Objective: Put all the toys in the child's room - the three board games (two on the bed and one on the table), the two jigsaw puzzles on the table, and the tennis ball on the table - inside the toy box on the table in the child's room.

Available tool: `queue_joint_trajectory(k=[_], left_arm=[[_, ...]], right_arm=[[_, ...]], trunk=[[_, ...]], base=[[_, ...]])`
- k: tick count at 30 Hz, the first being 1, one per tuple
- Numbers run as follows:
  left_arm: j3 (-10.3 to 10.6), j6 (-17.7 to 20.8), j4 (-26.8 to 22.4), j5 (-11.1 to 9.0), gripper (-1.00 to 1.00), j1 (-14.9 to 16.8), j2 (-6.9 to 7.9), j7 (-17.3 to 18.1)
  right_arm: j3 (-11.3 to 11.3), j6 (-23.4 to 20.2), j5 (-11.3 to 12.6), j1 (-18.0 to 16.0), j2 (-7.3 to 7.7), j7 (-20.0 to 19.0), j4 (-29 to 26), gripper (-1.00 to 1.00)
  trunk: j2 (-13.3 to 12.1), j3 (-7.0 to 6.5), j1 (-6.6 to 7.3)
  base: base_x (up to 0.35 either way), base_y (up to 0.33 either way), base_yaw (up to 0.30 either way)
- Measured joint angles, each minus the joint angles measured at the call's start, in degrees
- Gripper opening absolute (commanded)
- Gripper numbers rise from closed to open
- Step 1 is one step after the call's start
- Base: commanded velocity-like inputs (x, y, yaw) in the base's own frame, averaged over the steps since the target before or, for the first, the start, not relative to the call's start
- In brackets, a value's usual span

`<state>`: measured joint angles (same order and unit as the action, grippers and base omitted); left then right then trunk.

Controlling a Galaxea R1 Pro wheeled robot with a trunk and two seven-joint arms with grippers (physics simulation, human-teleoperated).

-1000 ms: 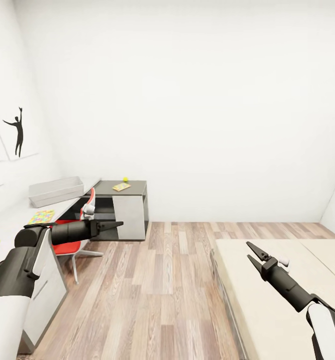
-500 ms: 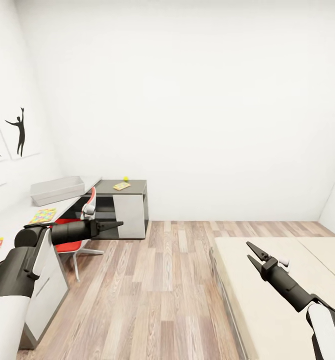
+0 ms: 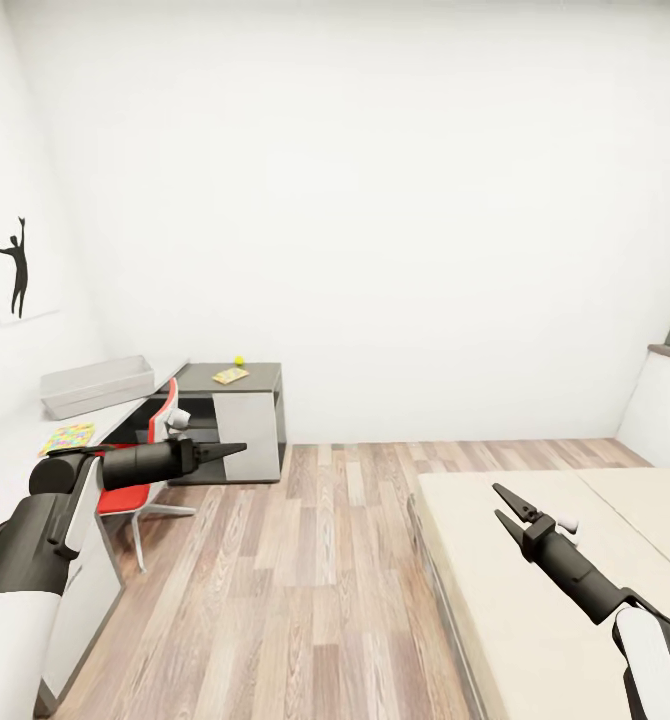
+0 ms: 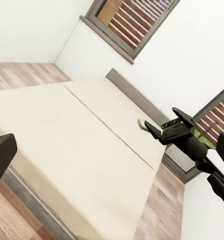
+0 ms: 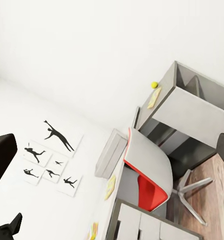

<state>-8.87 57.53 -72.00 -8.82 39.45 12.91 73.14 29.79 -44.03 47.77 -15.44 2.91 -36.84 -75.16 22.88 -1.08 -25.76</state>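
Head view of the child's room: a red chair (image 3: 140, 470) is standing between the robot and the far counter (image 3: 243, 378), which is carrying a tennis ball (image 3: 239, 360) beside a flat yellow game (image 3: 230, 375). The grey toy box (image 3: 97, 384) is sitting on the left counter (image 3: 15, 440), its contents hidden, with a colourful puzzle (image 3: 67, 437) lying nearer. The bed (image 3: 535, 560) is occupying the right foreground. The left end effector (image 3: 225, 452) is appearing open; the right end effector (image 3: 506, 507) is holding its fingers apart, empty.
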Motion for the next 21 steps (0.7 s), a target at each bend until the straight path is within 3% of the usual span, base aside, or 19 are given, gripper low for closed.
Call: queue_joint_trajectory(k=[21], left_arm=[[0.00,0.02,0.00,0.00,1.00,0.00,-0.33,0.00]], right_arm=[[0.00,-0.01,0.00,0.00,0.00,0.01,0.00,1.00]], trunk=[[0.00,-0.03,0.00]], base=[[0.000,0.000,-0.004]])
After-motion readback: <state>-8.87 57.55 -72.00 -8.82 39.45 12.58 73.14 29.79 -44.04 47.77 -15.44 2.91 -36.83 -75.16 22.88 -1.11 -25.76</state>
